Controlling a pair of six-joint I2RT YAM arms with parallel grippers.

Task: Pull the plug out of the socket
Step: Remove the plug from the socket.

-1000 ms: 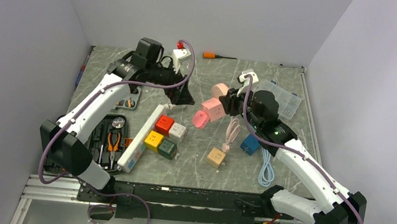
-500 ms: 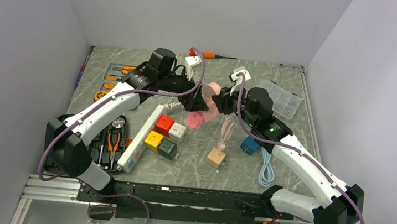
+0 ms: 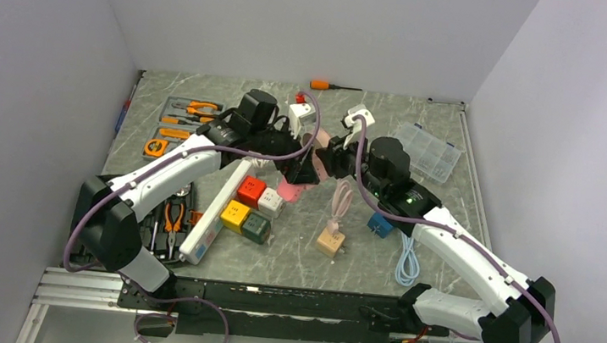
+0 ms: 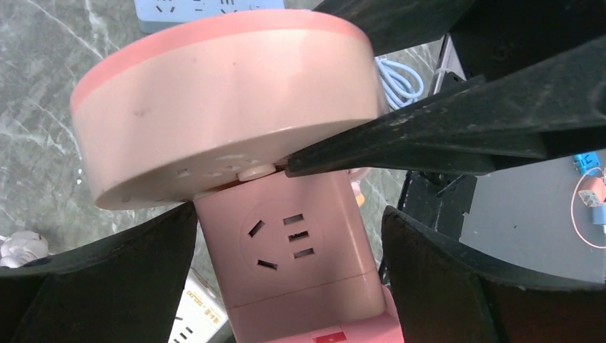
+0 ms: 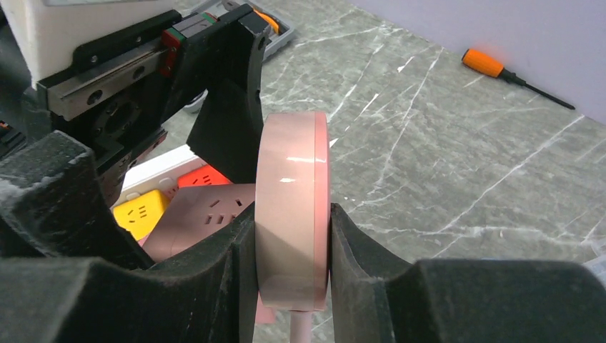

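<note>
Your two grippers meet at one pink round plastic disc (image 5: pixel 293 179). The right gripper (image 5: pixel 291 239) clamps its flat faces, and the left gripper (image 4: pixel 286 279), jaws wide apart, straddles one pink cube adapter (image 4: pixel 286 236) that butts against it. One long white rectangular power strip (image 3: pixel 215 209), blue-marked at its near end, lies left of centre beside four coloured cubes (image 3: pixel 250 190). Its outlets are too small to make out.

Item: a long white rectangular power strip. It lies flat on the table at about 8 o'clock from centre. Its long axis runs from 7 to 1 o'clock, with the blue-marked end nearest. A red cube (image 3: pixel 250 190) and a yellow cube (image 3: pixel 234 213) sit against its right side. Whether either is plugged in cannot be determined.
</note>
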